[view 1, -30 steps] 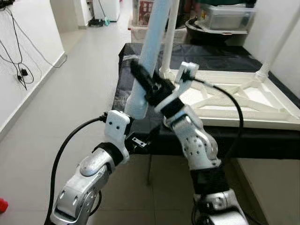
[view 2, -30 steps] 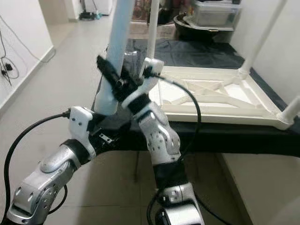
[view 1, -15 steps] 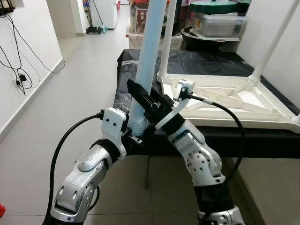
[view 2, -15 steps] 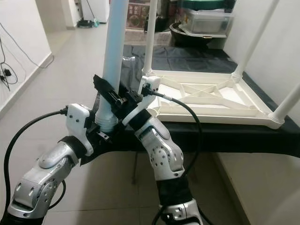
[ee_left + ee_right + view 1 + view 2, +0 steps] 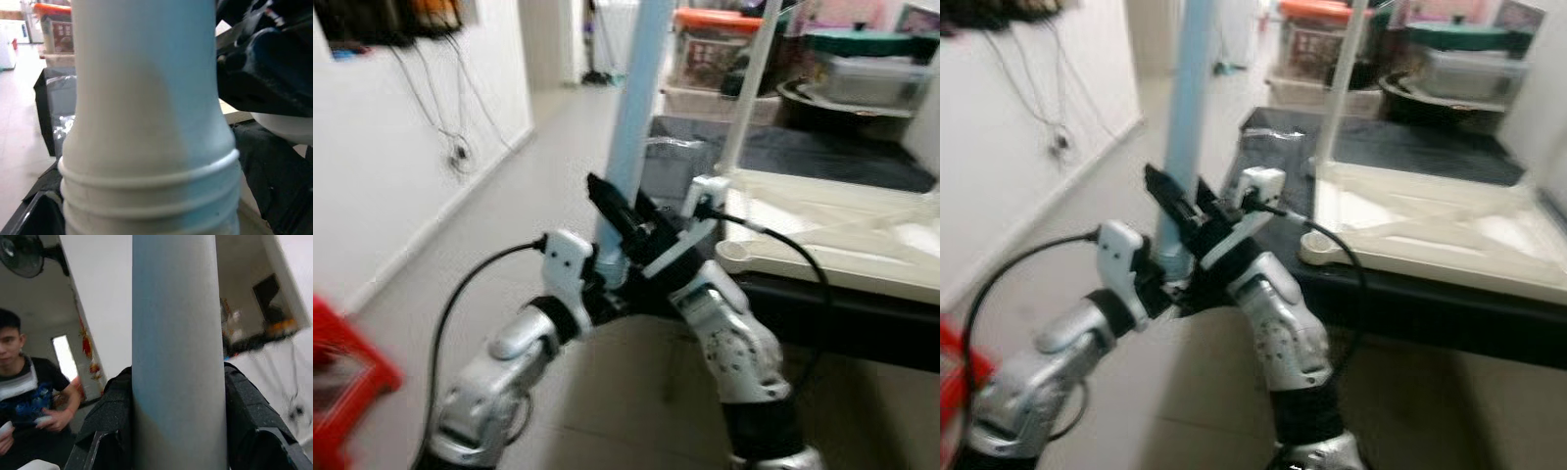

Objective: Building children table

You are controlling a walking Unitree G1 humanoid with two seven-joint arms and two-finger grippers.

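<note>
Between both grippers, seemingly, table leg [image 5: 636, 108].

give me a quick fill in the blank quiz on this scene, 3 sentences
1. The right gripper is shut on a pale ____ table leg.
2. The white tabletop lies upside down on a ____ cloth.
3. The bottom end of the leg, by the left gripper, has ____ for screwing it in.

Missing words: blue; black; threads
</note>
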